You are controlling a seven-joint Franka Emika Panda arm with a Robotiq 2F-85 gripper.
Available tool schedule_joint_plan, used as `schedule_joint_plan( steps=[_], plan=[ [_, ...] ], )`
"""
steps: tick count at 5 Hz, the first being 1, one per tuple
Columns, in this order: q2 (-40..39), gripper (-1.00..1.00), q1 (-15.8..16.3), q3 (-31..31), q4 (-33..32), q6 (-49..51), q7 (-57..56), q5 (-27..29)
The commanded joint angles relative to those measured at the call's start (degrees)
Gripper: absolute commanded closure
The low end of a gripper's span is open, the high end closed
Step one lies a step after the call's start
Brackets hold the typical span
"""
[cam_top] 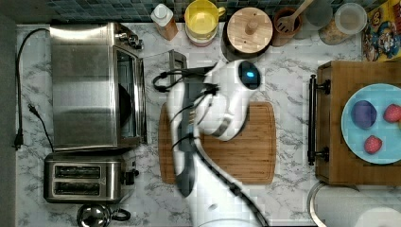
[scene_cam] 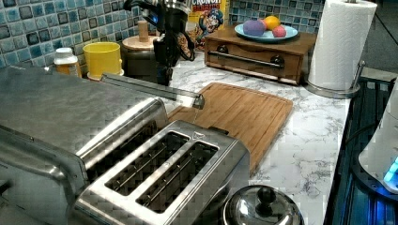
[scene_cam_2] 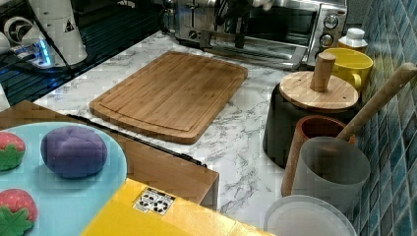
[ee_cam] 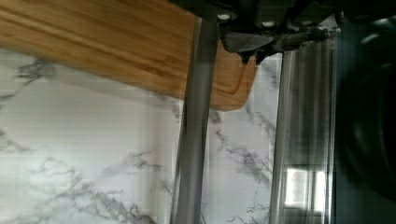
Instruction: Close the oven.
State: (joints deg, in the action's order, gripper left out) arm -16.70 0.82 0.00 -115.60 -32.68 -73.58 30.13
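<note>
The gripper (ee_cam: 252, 56) sits at the handle (ee_cam: 194, 140) of the oven (cam_top: 90, 85), its door partly down; I cannot tell its grip.

Yellow cardboard cereal box (scene_cam: 205, 18) at the upper middle of the left view, red letters reading "CRUNCH" across its top edge, small square recycling-type label (scene_cam_2: 154, 201) on the yellow box at the right view's bottom, unreadable

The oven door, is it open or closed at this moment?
Open. In the right view the oven has its door dropped forward and its dark inside showing; in the left view the bar handle juts out over the counter.
</note>
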Motion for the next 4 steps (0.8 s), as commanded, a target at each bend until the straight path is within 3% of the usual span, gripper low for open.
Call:
schedule_joint_plan(
  steps=[1, 2, 3, 4],
  plan=[
    [7.03, 1.00, 12.12, 7.78, 1.28, -3.90, 11.12, -4.61],
    [9.16, 1.00, 10.15, 11.96, 0.75, -6.39, 17.45, -11.37],
    [6.87, 1.00, 14.69, 11.32, 2.74, -5.85, 25.46, -21.85],
    [10.84, 1.00, 16.00, 12.52, -1.93, -12.83, 34.34, -28.03]
  ],
)
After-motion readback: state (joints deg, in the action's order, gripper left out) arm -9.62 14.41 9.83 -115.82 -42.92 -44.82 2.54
